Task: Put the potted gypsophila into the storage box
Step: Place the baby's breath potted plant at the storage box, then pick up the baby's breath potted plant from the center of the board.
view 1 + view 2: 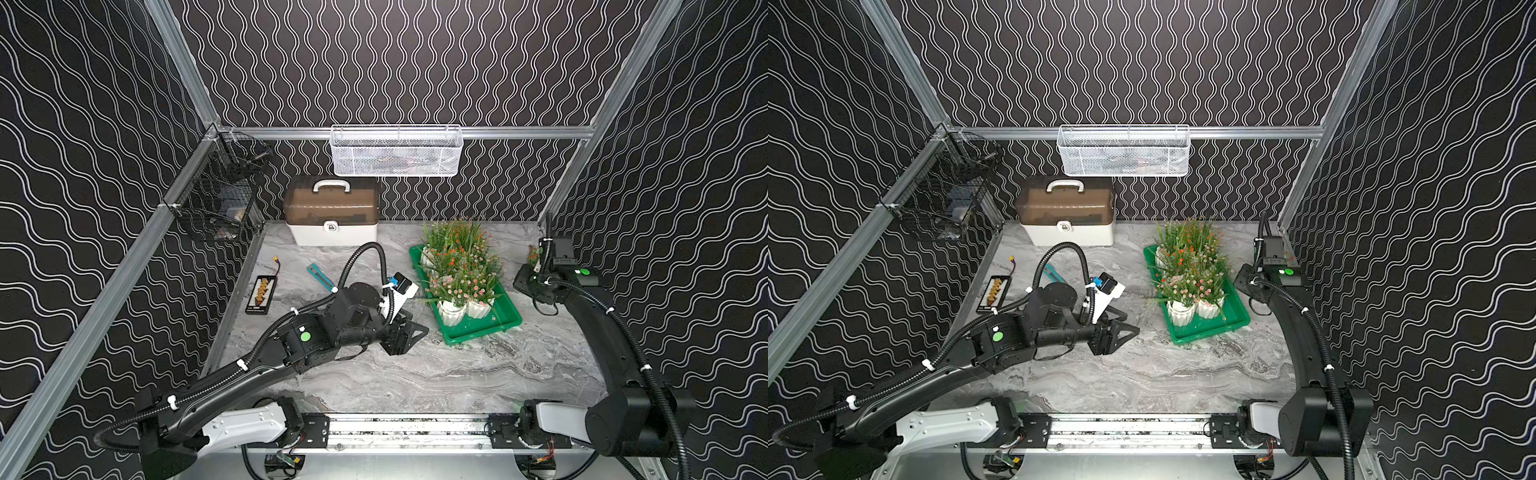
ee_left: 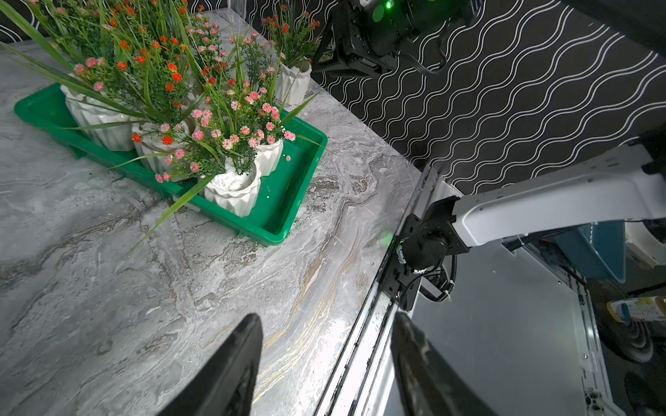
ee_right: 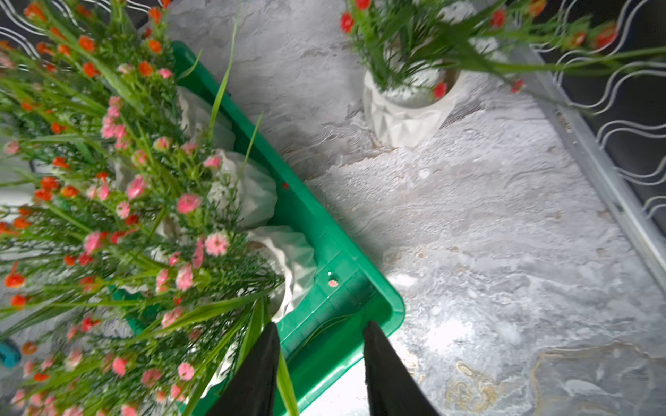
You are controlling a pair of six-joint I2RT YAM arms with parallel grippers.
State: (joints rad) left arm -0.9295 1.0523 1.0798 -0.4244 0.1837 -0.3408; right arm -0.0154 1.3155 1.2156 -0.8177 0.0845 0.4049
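Grey marbled tabletop (image 1: 415,374), black wave-patterned walls. Storage box (image 1: 482,330), green, lay right of centre, its long axis running diagonally from the far wall toward the near right. Potted gypsophila (image 1: 457,276) stood upright inside, stems pointing up, crowded toward the far end. One further pot (image 3: 407,108) stood outside, near the right wall. Left end effector (image 2: 326,317) and right end effector (image 3: 320,326) were both parted, holding nothing.

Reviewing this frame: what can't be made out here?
- How many potted gypsophila stand in the storage box: their foliage overlaps the pots in every view.
- Lone pot outside the box: in both top views the right arm hides most of it.
- White mesh basket contents: blurred behind mesh, top views.
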